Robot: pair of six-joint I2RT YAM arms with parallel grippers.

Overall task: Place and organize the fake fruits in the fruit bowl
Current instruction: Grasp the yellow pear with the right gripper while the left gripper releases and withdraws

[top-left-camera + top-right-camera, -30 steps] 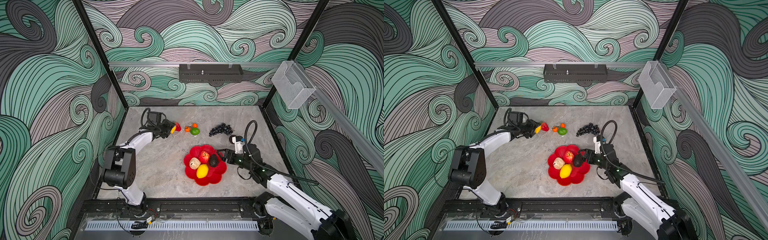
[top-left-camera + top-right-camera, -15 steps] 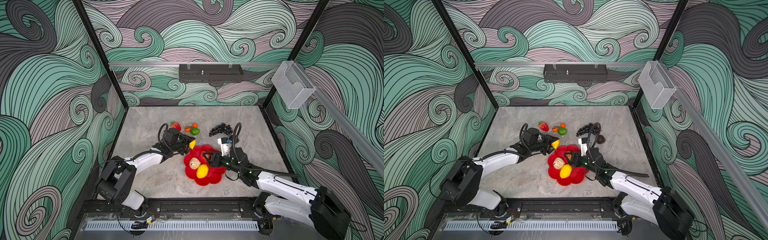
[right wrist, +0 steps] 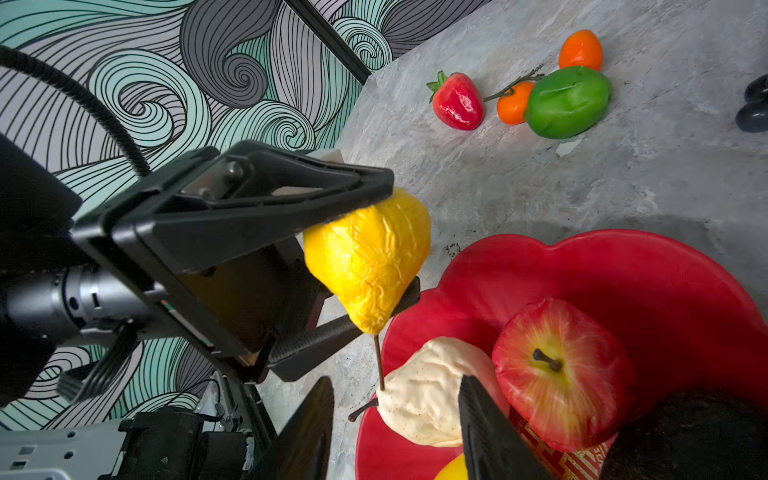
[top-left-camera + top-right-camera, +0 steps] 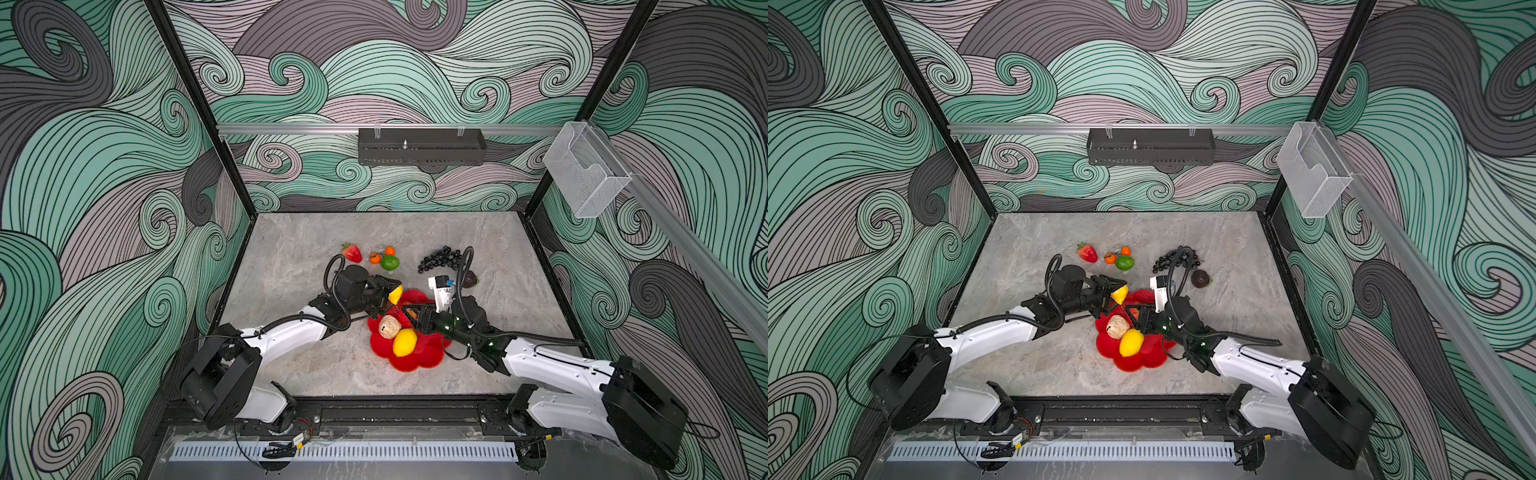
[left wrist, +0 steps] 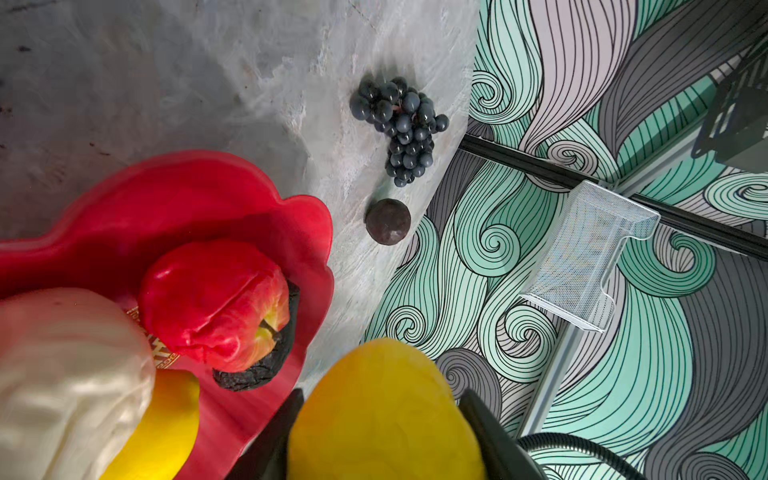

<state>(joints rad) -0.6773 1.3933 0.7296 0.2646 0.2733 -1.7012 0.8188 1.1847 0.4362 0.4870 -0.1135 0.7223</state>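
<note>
My left gripper (image 4: 392, 294) is shut on a yellow pear (image 3: 370, 257) and holds it above the far left rim of the red fruit bowl (image 4: 415, 365). In the bowl lie a beige pear (image 4: 389, 326), a lemon (image 4: 404, 342), a red apple (image 3: 557, 374) and a dark wrinkled fruit (image 3: 685, 436). My right gripper (image 3: 395, 432) hangs well above the bowl. Its jaws stand apart, one finger beside the beige pear and the other clear of it. On the table behind lie a strawberry (image 4: 352, 252), two small oranges (image 4: 375, 258), a lime (image 4: 390, 262) and dark grapes (image 4: 440, 259).
A dark brown round fruit (image 4: 469, 279) sits on the table right of the bowl, close to the right arm's cable. The two grippers are close together over the bowl's far side. Patterned walls enclose the table, with a clear holder (image 4: 582, 174) high on the right.
My left gripper has carried the yellow pear from the table's far left to the bowl's rim. My right gripper has moved left across the bowl and its jaws have narrowed.
</note>
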